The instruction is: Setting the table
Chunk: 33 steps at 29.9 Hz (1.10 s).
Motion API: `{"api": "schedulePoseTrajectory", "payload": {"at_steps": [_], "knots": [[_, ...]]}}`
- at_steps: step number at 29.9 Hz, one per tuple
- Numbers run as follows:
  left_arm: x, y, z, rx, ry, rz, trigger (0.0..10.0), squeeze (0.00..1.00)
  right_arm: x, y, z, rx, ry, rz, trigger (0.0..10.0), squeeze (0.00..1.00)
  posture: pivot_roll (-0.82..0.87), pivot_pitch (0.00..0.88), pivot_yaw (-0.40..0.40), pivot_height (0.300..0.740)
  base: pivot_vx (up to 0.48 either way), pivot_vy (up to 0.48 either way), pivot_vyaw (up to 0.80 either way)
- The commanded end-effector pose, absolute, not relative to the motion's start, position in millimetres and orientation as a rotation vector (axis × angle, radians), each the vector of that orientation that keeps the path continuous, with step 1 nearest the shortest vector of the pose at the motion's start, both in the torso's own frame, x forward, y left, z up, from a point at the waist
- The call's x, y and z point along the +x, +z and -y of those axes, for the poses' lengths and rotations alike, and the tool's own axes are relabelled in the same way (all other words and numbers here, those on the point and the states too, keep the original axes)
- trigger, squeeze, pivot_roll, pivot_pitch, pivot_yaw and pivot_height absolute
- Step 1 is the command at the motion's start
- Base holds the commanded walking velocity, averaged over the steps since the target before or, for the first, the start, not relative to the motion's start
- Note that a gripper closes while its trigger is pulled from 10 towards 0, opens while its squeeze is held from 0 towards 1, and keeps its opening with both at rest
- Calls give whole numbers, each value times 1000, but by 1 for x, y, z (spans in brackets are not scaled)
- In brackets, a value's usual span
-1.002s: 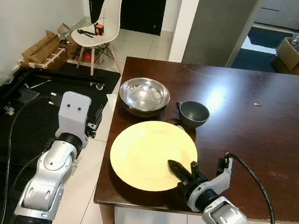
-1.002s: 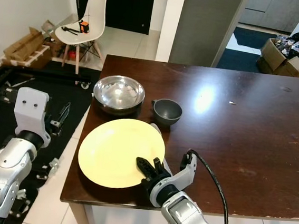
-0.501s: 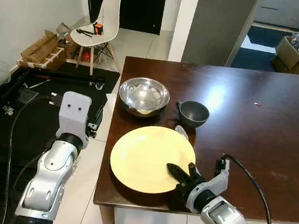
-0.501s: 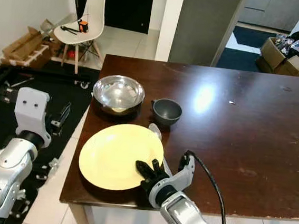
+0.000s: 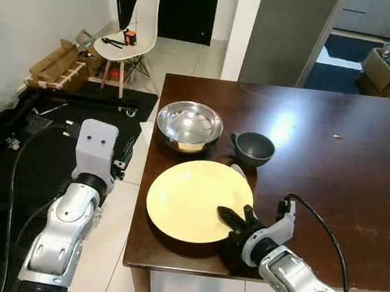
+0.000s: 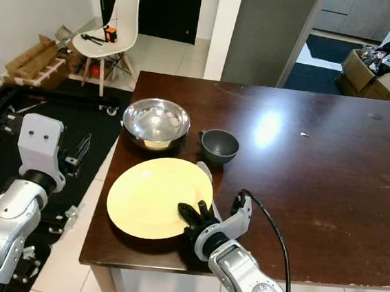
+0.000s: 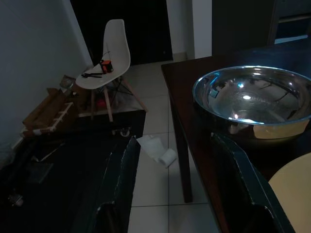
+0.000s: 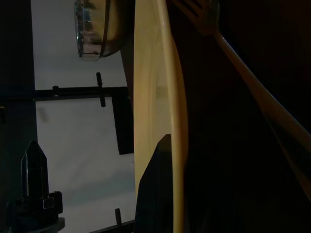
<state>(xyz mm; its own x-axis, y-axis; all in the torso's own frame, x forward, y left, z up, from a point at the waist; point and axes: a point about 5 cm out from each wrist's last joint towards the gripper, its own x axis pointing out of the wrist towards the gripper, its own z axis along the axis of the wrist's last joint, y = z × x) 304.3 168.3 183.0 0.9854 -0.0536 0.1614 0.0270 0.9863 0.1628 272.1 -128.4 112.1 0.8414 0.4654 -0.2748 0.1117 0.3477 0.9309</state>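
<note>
A: Where's the yellow plate point(image 5: 197, 200)?
B: Held tilted just above the bench point(image 5: 330, 180), near its left front corner, just before the steel bowl point(image 5: 189, 125) and grey cup point(image 5: 253, 149).

A: And the arms?
B: The right end effector point(image 5: 233, 217) reaches low, fingers pinching the plate's near-right rim. The left end effector point(image 7: 182, 160) hangs beside the bench, fingers spread, empty.

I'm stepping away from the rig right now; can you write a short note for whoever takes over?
Right gripper: over the near right rim of the round yellow plate, one finger above it; it grips the plate.
Left gripper: open, idle beside the table.
On the dark wooden table: shiny steel bowl, dark grey cup, a pale utensil beside the plate.
Left: placing the plate and utensil.
</note>
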Motion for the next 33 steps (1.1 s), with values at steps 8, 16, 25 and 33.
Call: {"api": "schedulePoseTrajectory", "payload": {"at_steps": [8,16,25,33], "knots": [[303,181,-168,163,-46,155,10000,0,269,109,128,1207,251,-556,10000,1000,8,0,83,740,0,0,0],[303,180,-167,160,-45,153,10000,0,258,116,128,1222,233,-552,10000,0,6,0,77,740,0,0,0],[302,178,-166,157,-50,148,10000,0,231,120,123,1237,221,-595,10000,0,-9,9,68,740,0,0,0],[301,177,-164,154,-60,143,10000,0,206,119,131,1231,161,-647,10000,0,-19,21,67,740,0,0,0]]}}
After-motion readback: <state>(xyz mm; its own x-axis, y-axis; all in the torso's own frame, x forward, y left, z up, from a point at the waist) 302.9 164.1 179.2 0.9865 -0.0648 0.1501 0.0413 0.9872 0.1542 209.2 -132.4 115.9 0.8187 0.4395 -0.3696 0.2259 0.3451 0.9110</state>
